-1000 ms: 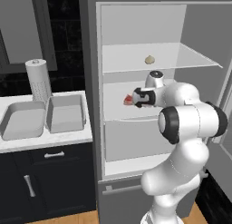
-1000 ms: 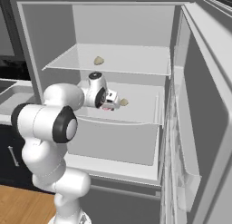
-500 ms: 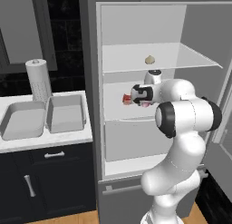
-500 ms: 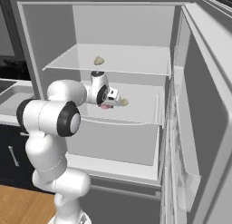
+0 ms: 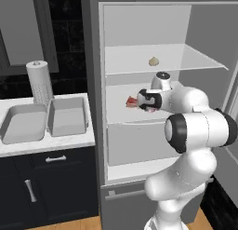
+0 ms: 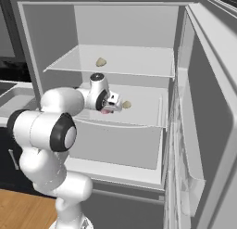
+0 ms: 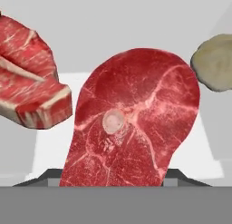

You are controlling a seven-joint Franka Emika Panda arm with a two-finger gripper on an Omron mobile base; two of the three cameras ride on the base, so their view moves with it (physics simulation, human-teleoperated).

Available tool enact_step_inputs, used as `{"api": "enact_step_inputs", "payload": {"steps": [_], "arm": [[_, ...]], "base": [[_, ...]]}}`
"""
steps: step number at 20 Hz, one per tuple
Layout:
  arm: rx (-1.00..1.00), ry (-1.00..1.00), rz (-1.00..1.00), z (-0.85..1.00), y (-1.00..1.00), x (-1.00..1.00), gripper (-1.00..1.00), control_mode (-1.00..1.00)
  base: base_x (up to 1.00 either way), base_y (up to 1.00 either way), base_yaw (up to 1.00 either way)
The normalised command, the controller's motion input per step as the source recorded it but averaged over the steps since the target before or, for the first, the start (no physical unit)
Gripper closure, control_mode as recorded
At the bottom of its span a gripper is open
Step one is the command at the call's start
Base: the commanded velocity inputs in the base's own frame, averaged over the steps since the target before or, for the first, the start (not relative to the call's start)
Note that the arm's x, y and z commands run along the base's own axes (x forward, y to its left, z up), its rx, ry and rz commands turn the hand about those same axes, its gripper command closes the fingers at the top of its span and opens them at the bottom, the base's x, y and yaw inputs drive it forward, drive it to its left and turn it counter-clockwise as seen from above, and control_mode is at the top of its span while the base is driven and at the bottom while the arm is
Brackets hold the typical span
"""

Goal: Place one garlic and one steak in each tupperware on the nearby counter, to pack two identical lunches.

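Your fridge (image 5: 139, 33) stands open beside the counter (image 5: 51, 143), where two tubs (image 5: 67, 115) (image 5: 23, 124) sit side by side; the view has not shifted. Your arm (image 5: 195, 126) has drawn slightly back from the middle shelf since a second ago. The hand view shows a steak (image 7: 131, 123) between the gripper (image 5: 142, 101) tips; whether it is clamped, you cannot tell. There a second steak (image 7: 29, 89) lies left, a garlic (image 7: 215, 62) right. Another garlic (image 5: 154, 61) sits on the upper shelf.

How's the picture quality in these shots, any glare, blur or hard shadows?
Left base view: flat, even rendered light, no glare, soft shading inside the fridge. Right base view: a little soft and grainy, no hard shadows. Hand view: the round steak is sharp, while the garlic looks slightly soft.
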Motion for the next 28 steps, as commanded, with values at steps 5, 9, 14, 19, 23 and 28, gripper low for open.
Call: {"api": "enact_step_inputs", "payload": {"steps": [5, 9, 14, 19, 23, 28], "arm": [[0.0, -0.17, 0.0, 0.1, 0.0, -1.0, 1.0, -1.0], [0.01, -0.14, -0.07, 0.94, 0.0, -1.0, 1.0, -1.0], [0.08, 0.0, -0.03, 1.0, -0.15, -1.0, 1.0, -1.0], [0.04, 0.08, 0.01, 0.44, -0.08, -1.0, 1.0, -1.0], [-0.01, 0.03, 0.07, -0.06, 0.06, -0.5, 1.0, 1.0], [0.0, 0.0, 0.0, 0.0, 0.0, 0.0, 1.0, 1.0]], "base": [[0.0, 0.0, 0.0], [0.0, 0.0, 0.0], [0.0, 0.0, 0.0], [0.0, 0.0, 0.0], [-0.5, 0.37, 0.16], [-0.9, 1.0, 0.31]]}}
